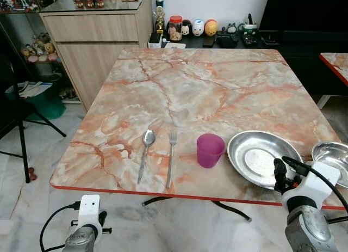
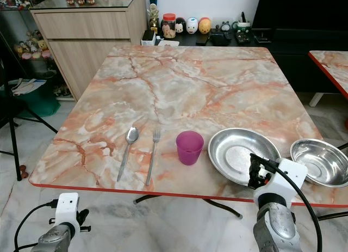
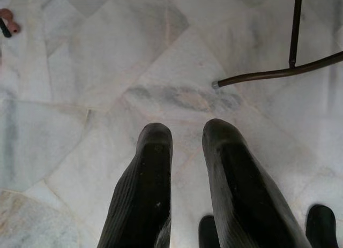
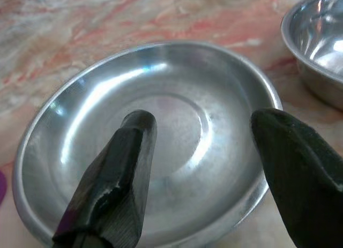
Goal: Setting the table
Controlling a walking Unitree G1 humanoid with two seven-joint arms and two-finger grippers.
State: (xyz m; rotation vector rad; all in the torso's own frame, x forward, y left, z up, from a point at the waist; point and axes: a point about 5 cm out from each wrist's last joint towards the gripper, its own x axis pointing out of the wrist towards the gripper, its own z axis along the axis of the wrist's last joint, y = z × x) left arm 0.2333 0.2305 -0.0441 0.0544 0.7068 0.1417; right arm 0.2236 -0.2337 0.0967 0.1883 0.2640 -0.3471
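On the marble table (image 1: 196,83), near its front edge, lie a spoon (image 1: 147,148) and a fork (image 1: 171,154) side by side. A purple cup (image 1: 210,149) stands to their right, then a steel plate (image 1: 261,157) and a steel bowl (image 1: 333,157). My right gripper (image 4: 203,119) is open and hovers just over the plate's (image 4: 161,141) near rim, with nothing between its fingers. The left gripper (image 3: 187,133) hangs below the table's front left, fingers close together, pointing at the floor.
A wooden cabinet (image 1: 92,34) stands at the back left. A dark low shelf (image 1: 217,41) with figurines sits behind the table. A black stand's legs (image 1: 22,137) are on the left and a second table's corner (image 1: 337,61) on the right. The table's metal foot (image 3: 268,74) crosses the floor.
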